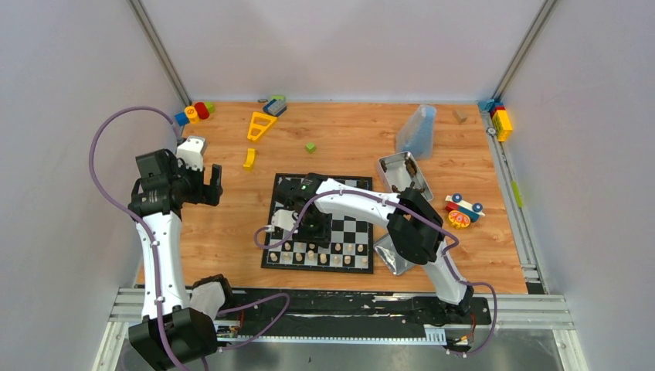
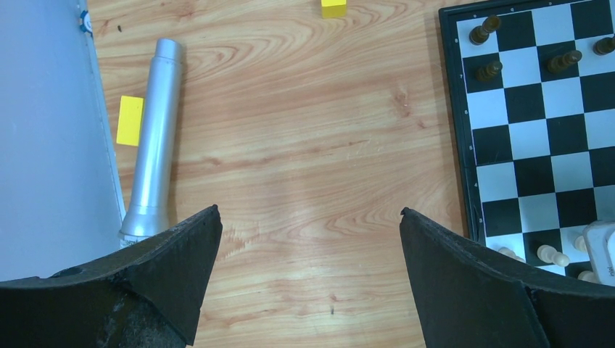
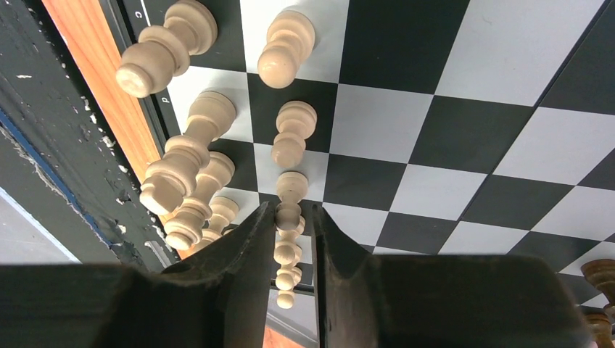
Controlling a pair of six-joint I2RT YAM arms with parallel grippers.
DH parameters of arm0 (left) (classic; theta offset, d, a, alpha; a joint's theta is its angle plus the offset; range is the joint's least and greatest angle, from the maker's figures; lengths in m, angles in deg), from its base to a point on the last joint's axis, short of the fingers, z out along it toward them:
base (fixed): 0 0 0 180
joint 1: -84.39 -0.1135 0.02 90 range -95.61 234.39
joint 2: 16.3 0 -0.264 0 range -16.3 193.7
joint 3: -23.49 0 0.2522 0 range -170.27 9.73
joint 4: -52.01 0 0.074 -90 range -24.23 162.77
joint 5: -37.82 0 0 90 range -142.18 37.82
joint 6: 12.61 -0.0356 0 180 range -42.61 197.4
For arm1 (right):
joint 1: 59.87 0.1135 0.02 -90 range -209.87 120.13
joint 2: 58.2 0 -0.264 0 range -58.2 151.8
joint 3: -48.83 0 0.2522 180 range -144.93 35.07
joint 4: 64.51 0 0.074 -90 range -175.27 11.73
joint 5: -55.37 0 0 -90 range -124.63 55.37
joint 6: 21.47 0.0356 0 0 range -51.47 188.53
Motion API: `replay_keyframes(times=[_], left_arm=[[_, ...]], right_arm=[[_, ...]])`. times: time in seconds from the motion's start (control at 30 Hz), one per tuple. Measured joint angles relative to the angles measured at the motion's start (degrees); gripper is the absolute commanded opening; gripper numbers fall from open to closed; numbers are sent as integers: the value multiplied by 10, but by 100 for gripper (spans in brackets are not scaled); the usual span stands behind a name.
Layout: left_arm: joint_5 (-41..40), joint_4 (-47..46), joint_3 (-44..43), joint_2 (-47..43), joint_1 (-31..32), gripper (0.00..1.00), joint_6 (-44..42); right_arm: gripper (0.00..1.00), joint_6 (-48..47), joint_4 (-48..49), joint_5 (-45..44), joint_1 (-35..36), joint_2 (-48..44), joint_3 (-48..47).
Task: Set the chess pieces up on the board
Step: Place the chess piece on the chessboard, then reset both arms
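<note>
The board point(image 1: 351, 232) lies mid-table, with cream chess pieces point(image 1: 324, 253) lined along its two near rows. Dark pieces point(image 2: 489, 70) stand at its far corner in the left wrist view. My right gripper point(image 3: 291, 210) is low over the cream pawn row. Its jaws stand narrowly apart on either side of one cream pawn point(image 3: 289, 216) that stands on its square, with a thin gap at the right finger. My left gripper point(image 1: 214, 185) hangs wide open over bare wood point(image 2: 310, 212), left of the board point(image 2: 537, 145), with nothing between its fingers.
A silver tube point(image 2: 156, 138) and a yellow block point(image 2: 130, 119) lie by the left wall. Metal trays point(image 1: 403, 171) point(image 1: 394, 255) sit right of the board. A clear bluish container point(image 1: 417, 131), toy blocks point(image 1: 195, 113), a yellow triangle point(image 1: 260, 125) and a green cube point(image 1: 310, 147) lie behind.
</note>
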Motion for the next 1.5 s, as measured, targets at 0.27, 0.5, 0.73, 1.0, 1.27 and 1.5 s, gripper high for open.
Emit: replay_keyframes(times=[0.27, 0.5, 0.73, 1.0, 1.27, 1.5], left_arm=[[0, 0, 0, 0, 0, 100, -3], [0, 0, 0, 0, 0, 100, -9], [20, -1, 0, 0, 0, 100, -14], [89, -36, 5, -2, 0, 100, -4], [149, -134, 42, -20, 0, 100, 40], [162, -211, 50, -27, 0, 100, 59]], right_arm=[[36, 2, 0, 0, 0, 0, -5], [39, 8, 1, 0, 0, 0, -16], [41, 16, 1, 12, -9, -25, -27], [49, 26, 14, 35, -73, -141, -28], [58, 48, 99, 71, -231, -295, 57], [69, 97, 202, 114, -396, -429, 191]])
